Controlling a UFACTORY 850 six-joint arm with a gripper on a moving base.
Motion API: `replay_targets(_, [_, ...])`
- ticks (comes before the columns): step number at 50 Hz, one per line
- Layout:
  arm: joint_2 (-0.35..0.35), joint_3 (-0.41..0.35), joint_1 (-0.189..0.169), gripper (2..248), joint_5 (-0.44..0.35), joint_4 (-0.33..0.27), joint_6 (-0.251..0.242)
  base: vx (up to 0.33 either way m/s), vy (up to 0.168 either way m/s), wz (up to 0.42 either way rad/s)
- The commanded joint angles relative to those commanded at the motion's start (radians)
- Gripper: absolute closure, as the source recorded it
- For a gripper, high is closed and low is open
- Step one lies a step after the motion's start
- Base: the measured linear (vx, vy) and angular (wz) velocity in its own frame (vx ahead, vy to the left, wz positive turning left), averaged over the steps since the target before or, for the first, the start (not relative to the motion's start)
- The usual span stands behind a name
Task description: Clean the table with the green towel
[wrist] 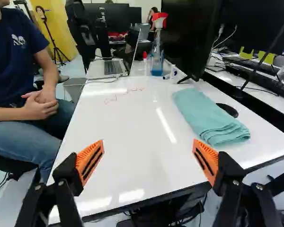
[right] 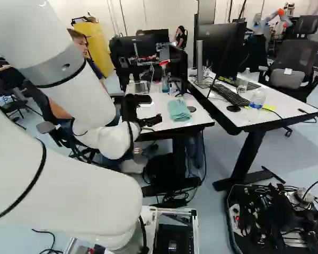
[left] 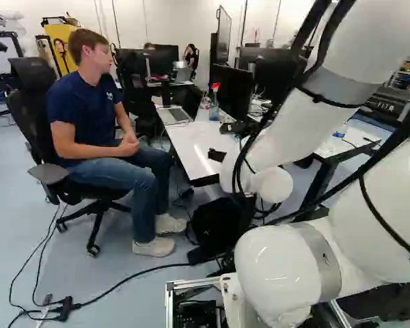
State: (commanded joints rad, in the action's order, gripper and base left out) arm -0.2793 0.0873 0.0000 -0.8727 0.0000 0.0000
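Hovering near the close edge of the white table (right: 168, 125), the gripper (right: 157, 120) shows in the right base view left of the green towel (right: 178, 110), which lies on the tabletop. The left base view shows a laptop (left: 173, 115) farther along. In the wrist view, the fingers stand wide apart, the folded green towel ahead, red marks (wrist: 123, 96) beyond on the tabletop.

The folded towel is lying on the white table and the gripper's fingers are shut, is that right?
Not quite: the wrist view shows the gripper open, its fingers wide apart. The folded towel is indeed lying on the white table.
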Motion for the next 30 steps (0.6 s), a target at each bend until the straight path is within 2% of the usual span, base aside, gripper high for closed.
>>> replay_targets(7, [0.002,0.009,-0.008,3,0.000,0.000,0.000,0.000,0.000,0.000])
replay_targets(30, [0.025,0.085,-0.070,3,0.000,0.000,0.000,0.000,0.000,0.000])
